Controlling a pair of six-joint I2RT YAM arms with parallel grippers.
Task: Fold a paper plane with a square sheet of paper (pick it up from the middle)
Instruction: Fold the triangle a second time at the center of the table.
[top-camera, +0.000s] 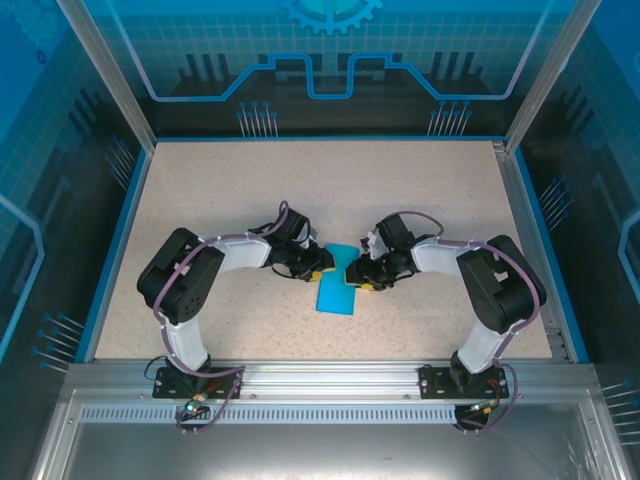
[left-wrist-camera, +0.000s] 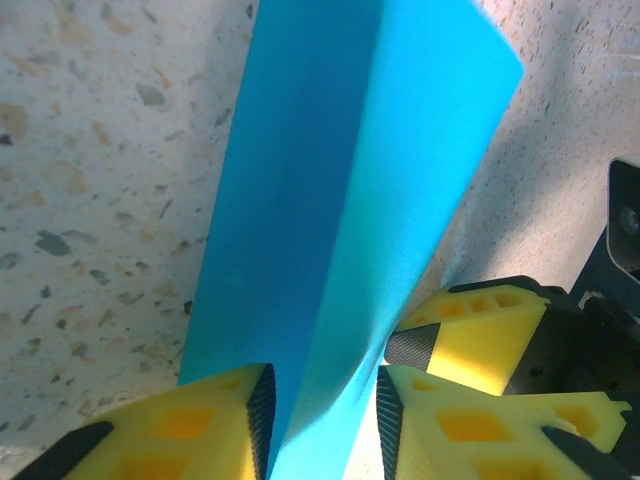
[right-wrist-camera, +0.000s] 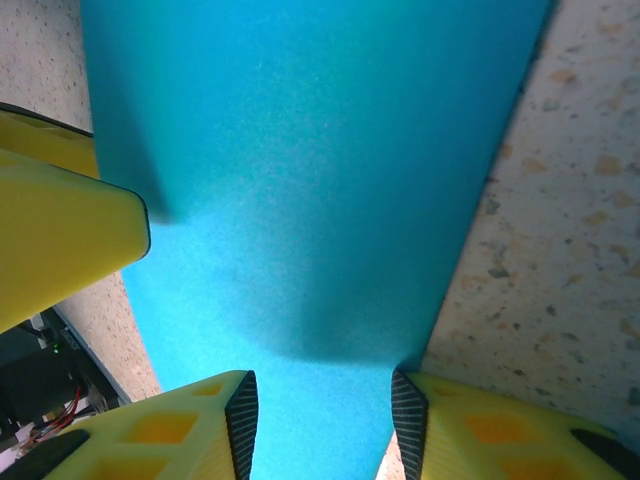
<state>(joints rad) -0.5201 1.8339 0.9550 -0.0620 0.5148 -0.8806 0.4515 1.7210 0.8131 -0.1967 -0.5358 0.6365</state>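
The square sheet of paper (top-camera: 336, 292) lies on the speckled table as a narrow cyan-blue creased strip, its far end between both grippers. My left gripper (left-wrist-camera: 322, 400) straddles a raised ridge of the sheet (left-wrist-camera: 330, 180). The paper touches its left pad, and a slit of table shows by the right one. My right gripper (right-wrist-camera: 322, 400) stands open over the flat sheet (right-wrist-camera: 300, 180), which runs under its fingers. The two grippers (top-camera: 318, 265) (top-camera: 362, 272) face each other, almost touching. No paper plane is in view.
The speckled table (top-camera: 250, 190) is ringed by a blue rim and dark patterned walls (top-camera: 120, 200). The other gripper's yellow finger shows close by in each wrist view, low on the right (left-wrist-camera: 470, 335) for the left wrist and at the left edge (right-wrist-camera: 60, 240) for the right wrist.
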